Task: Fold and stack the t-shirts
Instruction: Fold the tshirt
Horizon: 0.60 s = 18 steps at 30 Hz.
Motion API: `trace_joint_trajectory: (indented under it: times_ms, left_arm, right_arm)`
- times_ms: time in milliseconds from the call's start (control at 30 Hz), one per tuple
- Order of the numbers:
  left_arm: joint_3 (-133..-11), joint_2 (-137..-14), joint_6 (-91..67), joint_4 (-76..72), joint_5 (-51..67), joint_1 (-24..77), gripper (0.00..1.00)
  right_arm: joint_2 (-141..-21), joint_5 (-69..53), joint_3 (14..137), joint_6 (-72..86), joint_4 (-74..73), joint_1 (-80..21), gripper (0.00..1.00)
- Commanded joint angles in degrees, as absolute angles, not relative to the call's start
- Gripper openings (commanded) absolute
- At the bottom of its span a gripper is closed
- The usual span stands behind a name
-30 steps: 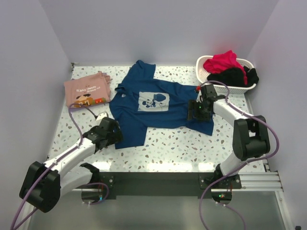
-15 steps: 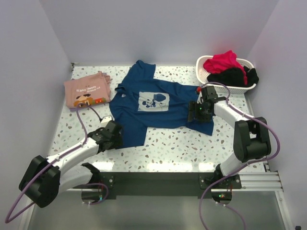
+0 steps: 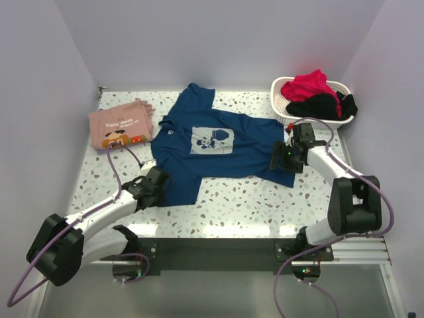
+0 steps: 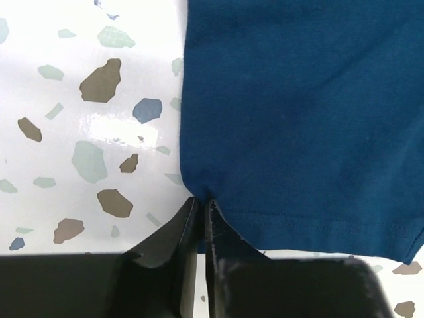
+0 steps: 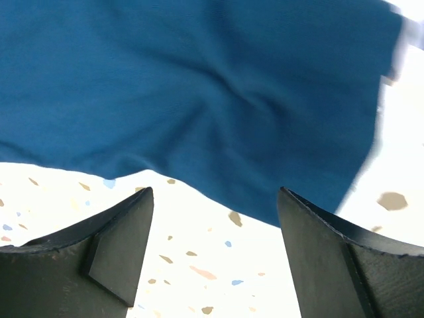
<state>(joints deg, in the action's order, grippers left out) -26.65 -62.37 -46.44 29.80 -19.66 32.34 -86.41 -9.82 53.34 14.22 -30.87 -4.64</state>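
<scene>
Black left claw [image 4: 201,202] is clamped on the near-left hem corner of the dark blue t-shirt [image 3: 218,156], spread flat at centre, while the right claw [image 5: 215,193] gapes above its right edge and should probably pinch there before both lift evenly, with the salmon-pink t-shirt [image 3: 119,126] folded far left.

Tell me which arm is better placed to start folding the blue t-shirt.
Left, probably: the left gripper is shut on a hem corner of the blue t-shirt, while the right gripper hangs open over another edge, holding nothing.
</scene>
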Motion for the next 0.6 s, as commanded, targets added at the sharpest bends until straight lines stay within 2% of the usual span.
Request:
trace_joint_trajectory:
  times_ms: [0, 33, 67, 567]
  left_arm:
    - [-26.2, -62.8, -46.3, 28.2, -18.3, 32.7, 0.11]
    - [-26.3, -62.8, -46.1, 28.1, -18.2, 32.7, 0.03]
    - [-26.6, -62.7, -45.8, 28.0, -18.1, 32.7, 0.0]
    - [-30.8, -59.2, -41.9, 28.7, -15.5, 32.7, 0.0]
  right_arm:
    - [-82.5, -9.6, 51.0, 16.7, -30.9, -0.7, 0.79]
    - [-82.1, -9.8, 50.5, 17.1, -30.3, 1.4, 0.79]
    - [-81.7, -9.9, 49.5, 17.7, -30.0, 2.2, 0.79]
    - [-80.4, -6.3, 43.1, 22.8, -29.1, 4.6, 0.77]
